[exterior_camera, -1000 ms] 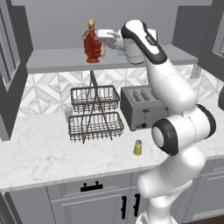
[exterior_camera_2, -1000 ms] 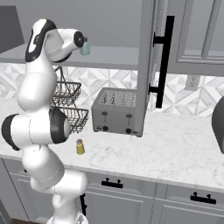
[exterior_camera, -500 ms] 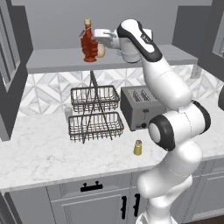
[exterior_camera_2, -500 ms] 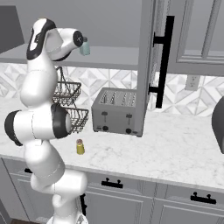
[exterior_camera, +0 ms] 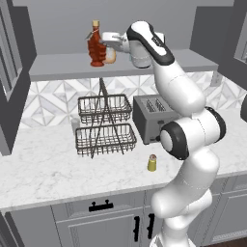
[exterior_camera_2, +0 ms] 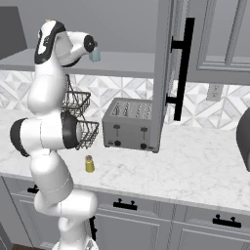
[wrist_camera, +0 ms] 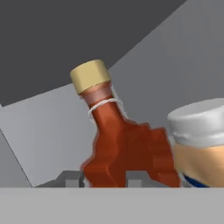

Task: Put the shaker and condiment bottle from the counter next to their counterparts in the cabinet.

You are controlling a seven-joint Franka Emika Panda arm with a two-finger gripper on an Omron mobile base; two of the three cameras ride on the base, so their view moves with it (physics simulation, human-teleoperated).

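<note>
Placing step: condiment bottle [exterior_camera: 96, 47] stands on the cabinet [exterior_camera: 120, 65] shelf, gripper [exterior_camera: 105, 39] clamped on its body; in the hand view the finger tips [wrist_camera: 71, 178] sit either side of the red belly.
Jaws: closed tight on the condiment bottle, nothing else held.
Bottle vs landmark: landmark = toaster [exterior_camera: 153, 117]. Bottle is high above it and off to its left, up on the shelf.
Counterpart bottle: orange bottle [exterior_camera: 110, 55] with white cap, just beside the red one on its right, touching or nearly so; can't tell which. Also above-left of the toaster.
Counterpart shaker: pale teal shaker [exterior_camera_2: 94, 52] on the shelf, above-left of the toaster in the right base view, right by the hand.
Shaker: yellow-green shaker [exterior_camera: 152, 163] on the counter [exterior_camera: 43, 173], in front of the toaster, close to its front face, upright.
Progress: judged about halfway; bottle looks delivered, shaker untouched.
Next move: likely release the bottle, back out level so the orange bottle isn't knocked, then drop to the shaker by the toaster.
Risk: bottle reads tilted in the hand view, but that camera rolls, so unsure.
Surface: white marble counter, two-tier wire basket [exterior_camera: 103, 126] left of the toaster.
Room: grey cabinets, patterned backsplash, open cabinet door [exterior_camera_2: 171, 73] right of the toaster.
</note>
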